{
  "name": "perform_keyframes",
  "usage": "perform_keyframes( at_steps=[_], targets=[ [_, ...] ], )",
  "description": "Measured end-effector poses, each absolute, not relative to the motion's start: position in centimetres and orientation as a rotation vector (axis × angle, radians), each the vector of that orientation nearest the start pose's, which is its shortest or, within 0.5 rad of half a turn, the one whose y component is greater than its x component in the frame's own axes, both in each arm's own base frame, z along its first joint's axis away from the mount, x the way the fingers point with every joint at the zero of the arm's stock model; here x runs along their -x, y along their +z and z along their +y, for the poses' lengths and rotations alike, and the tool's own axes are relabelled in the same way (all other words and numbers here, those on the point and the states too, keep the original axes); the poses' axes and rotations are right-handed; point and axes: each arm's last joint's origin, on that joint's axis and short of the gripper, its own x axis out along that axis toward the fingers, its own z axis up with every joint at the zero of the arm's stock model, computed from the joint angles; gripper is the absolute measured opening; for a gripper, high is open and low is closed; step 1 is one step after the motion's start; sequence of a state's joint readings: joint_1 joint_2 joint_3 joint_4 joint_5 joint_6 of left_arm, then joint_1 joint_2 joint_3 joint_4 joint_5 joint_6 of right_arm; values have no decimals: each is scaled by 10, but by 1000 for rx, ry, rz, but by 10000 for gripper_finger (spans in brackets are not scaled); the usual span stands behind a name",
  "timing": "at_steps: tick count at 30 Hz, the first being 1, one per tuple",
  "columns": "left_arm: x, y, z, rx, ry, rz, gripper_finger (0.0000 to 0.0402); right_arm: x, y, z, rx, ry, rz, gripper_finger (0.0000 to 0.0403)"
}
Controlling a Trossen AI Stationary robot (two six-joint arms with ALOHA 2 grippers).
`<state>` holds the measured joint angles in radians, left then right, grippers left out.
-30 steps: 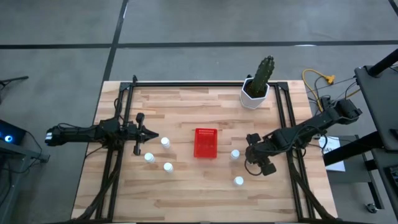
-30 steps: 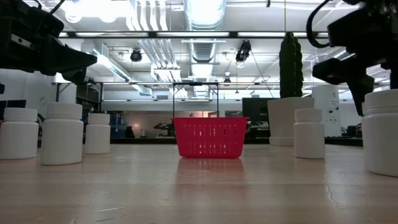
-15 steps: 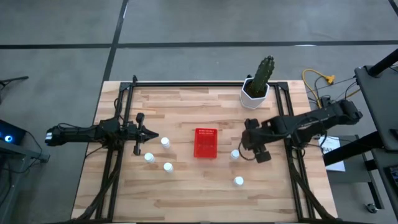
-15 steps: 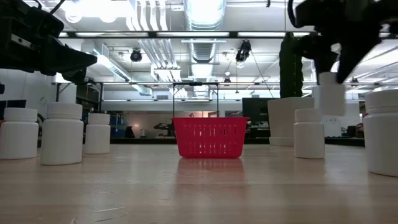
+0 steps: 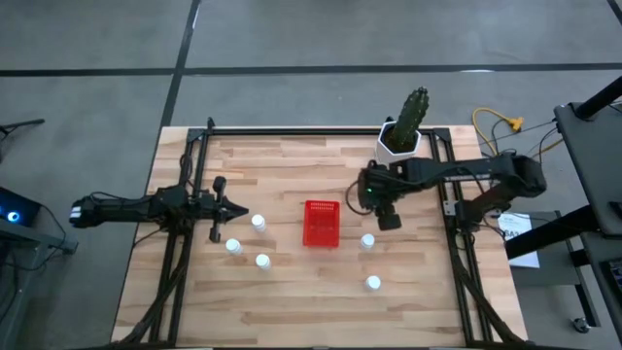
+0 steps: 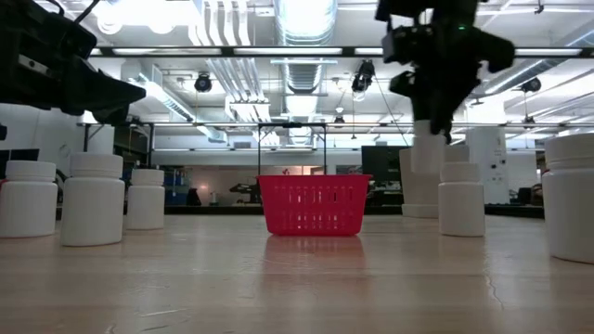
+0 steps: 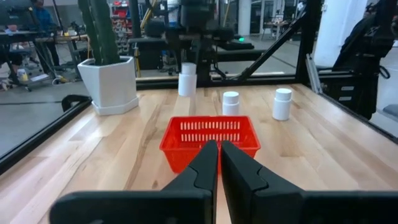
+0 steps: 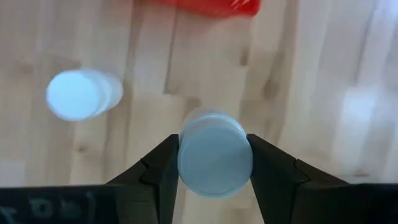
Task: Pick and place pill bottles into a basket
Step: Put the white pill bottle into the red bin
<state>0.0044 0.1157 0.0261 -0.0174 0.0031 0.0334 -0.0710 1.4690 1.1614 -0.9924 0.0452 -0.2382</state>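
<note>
Aloft, right tool (image 8: 214, 163) around bottle (image 8: 215, 152)

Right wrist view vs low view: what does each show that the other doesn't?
Only the right wrist view shows the fingers clamped on either side of the held pill bottle, seen cap-on. Only the low view shows that bottle hanging clear of the table, plus three bottles standing under the left gripper. Both show the red basket and a standing bottle.
</note>
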Motion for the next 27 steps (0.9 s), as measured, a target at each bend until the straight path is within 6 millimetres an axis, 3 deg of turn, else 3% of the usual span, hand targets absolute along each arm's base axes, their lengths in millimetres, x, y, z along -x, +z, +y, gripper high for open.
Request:
perform_keyframes(
  at_steps=[6, 13, 27],
  targets=[
    [-105, 159, 1, -34, 11, 136, 2, -305, 272, -24, 216, 113, 1245, 149],
    [-106, 157, 1, -34, 11, 161, 2, -340, 272, -25, 236, 184, 1226, 149],
    [-107, 157, 1, -34, 10, 165, 2, -369, 256, -27, 276, 229, 1176, 149]
  ],
)
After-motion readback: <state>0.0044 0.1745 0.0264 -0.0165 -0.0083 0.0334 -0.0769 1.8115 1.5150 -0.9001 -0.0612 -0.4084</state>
